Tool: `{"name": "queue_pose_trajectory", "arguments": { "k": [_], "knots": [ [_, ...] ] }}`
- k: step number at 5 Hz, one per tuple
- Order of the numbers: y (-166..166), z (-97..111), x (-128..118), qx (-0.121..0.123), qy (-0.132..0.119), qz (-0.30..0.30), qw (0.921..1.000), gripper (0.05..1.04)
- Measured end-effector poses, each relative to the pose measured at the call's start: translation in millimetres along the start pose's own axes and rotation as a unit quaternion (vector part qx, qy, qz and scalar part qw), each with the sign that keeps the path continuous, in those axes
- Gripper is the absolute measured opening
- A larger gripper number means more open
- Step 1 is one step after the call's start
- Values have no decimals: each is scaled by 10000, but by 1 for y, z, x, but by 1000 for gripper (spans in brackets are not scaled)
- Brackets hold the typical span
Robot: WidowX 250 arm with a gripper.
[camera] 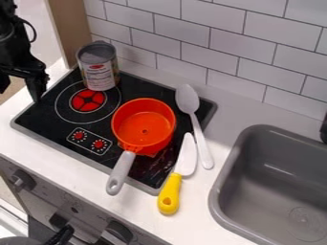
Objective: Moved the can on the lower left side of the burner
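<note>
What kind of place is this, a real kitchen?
It looks like a kitchen corner, perhaps a toy one: a black stovetop with printed-looking burners, a grey sink set in a white counter, and an orange pot.

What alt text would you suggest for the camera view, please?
A metal can stands toward the back of a black stovetop, by its red-centred burner, the robot's tool at left. An orange pan sits centrally; a spoon, yellow-handled knife and grey sink are rightward.

A pale spoon (pixel 187 99) and what seems a yellow-handled knife (pixel 169 194) lie between an orange saucepan (pixel 144 125) and a grey sink (pixel 221 178).
</note>
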State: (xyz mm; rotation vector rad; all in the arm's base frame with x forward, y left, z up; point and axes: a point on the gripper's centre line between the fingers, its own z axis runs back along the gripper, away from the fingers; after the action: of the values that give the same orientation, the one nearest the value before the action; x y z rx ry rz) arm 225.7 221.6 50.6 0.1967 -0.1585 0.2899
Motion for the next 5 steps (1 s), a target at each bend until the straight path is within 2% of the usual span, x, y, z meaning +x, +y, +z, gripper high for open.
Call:
{"name": "queue_pose_trajectory", "arguments": {
  "k": [1,2,3,5],
  "knots": [
    [-4,-7,-4,-72,102,-54,9999,999],
    [-16,-11,6,-26,-274,-1169,9928,999],
    [-26,-7,19,-157,-501,-1510,9871,999],
    [-55,17,50,-639,-1170,-2249,9652,999]
  ]
}}
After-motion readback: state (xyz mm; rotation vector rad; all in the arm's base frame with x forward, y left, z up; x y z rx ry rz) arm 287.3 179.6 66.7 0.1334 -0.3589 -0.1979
